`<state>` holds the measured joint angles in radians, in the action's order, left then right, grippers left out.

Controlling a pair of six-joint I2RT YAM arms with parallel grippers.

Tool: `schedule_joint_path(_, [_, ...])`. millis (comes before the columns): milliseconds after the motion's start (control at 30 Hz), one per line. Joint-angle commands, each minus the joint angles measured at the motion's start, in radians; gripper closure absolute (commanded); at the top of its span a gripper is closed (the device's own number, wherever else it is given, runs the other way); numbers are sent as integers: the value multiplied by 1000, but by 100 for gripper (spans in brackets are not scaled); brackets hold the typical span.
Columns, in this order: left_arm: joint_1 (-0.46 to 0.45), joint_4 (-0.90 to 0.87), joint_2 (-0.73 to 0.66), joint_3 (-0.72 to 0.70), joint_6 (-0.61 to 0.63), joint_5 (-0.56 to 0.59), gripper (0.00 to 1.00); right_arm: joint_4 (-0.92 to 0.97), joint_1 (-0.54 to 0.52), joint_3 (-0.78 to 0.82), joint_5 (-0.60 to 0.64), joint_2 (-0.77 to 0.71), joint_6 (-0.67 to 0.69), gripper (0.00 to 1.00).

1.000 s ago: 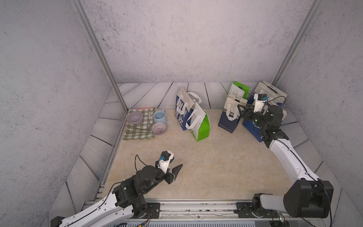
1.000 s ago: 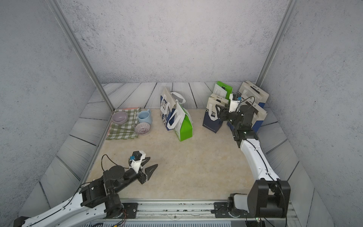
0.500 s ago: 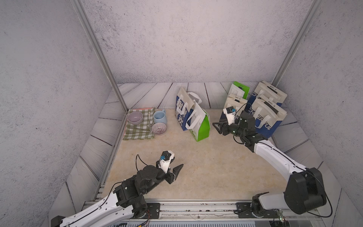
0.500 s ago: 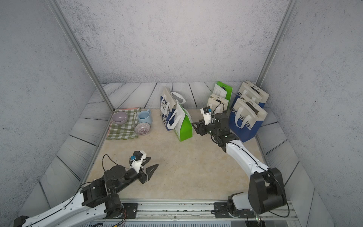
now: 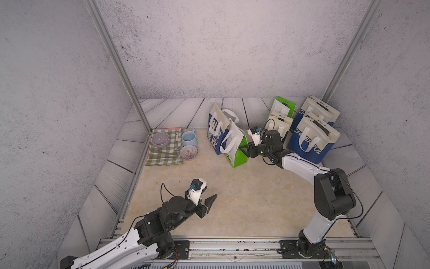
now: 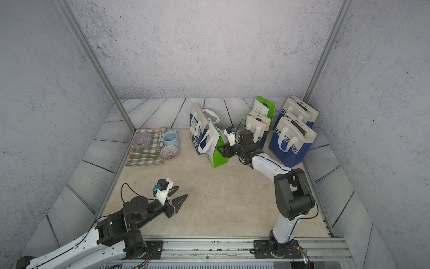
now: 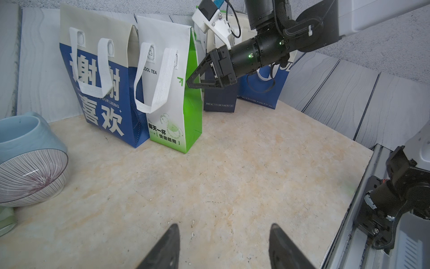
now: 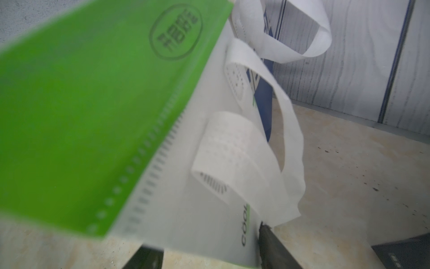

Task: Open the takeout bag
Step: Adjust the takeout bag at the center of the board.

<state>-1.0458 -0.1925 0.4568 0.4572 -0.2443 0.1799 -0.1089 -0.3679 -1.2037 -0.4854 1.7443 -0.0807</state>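
We see the takeout bag, white on its face and green on its side, standing upright near the middle of the back edge of the surface, just beside a blue-and-beige bag. Its top is pressed flat, and its white handle hangs down the front face.

The right arm stretches in from the right edge to the upper part of the bag's green side. Its jaws are apart. In the right wrist view the bag's upper corner sits between them, though we cannot tell whether either one presses on it.

The left arm hangs low near the front edge, left of the middle and well apart from the bag. Its jaws are apart with nothing between them.

At the back left corner a checked cloth carries a pink bowl, with a striped bowl and a blue mug beside it. More bags stand in the back right corner.
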Motion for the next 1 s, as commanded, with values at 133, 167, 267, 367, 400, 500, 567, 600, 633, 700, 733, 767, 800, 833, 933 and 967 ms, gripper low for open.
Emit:
schedule_joint_path(133, [-4, -2, -7, -8, -5, 11, 39, -61, -70, 43, -63, -52, -30, 37])
schedule_joint_path(167, [-3, -1, -6, -9, -6, 10, 39, -81, -77, 56, -74, -58, -59, 37])
schedule_joint_path(267, [-4, 0, -1, -8, -6, 12, 39, -135, -103, 85, -97, -64, -138, 37])
schedule_joint_path(367, [-4, -4, -1, -8, -6, 15, 39, -133, -128, 84, -70, -66, -164, 37])
schedule_joint_path(400, [-2, -4, -4, -9, -7, 15, 38, -134, -131, 85, -48, -68, -169, 37])
schedule_joint_path(500, [-5, -10, -8, -9, -10, 18, 38, -126, -134, 84, 10, -70, -179, 37])
schedule_joint_path(567, [-3, -10, -11, -12, -11, 16, 38, -117, -133, 83, 36, -67, -169, 37])
schedule_joint_path(600, [-4, -9, -14, -15, -12, 18, 39, -106, -134, 77, 56, -61, -160, 37])
schedule_joint_path(633, [-4, -9, -14, -15, -11, 21, 39, -88, -133, 68, 71, -52, -148, 37])
schedule_joint_path(700, [-4, -11, -16, -17, -13, 20, 39, -64, -133, 53, 103, -34, -129, 36])
schedule_joint_path(733, [-5, -11, -17, -18, -14, 20, 39, -50, -133, 45, 124, -26, -120, 36])
schedule_joint_path(767, [-3, -11, -16, -18, -15, 18, 39, -40, -133, 39, 140, -19, -110, 36])
schedule_joint_path(800, [-4, -12, -16, -18, -15, 20, 39, -36, -132, 31, 157, -11, -104, 36])
schedule_joint_path(833, [-3, -11, -16, -18, -15, 20, 39, -41, -133, 30, 165, -8, -105, 36])
schedule_joint_path(933, [-4, -10, -13, -17, -13, 22, 38, -65, -132, 30, 173, 4, -113, 37])
schedule_joint_path(967, [-3, -11, -12, -17, -12, 22, 39, -73, -133, 30, 160, 8, -116, 39])
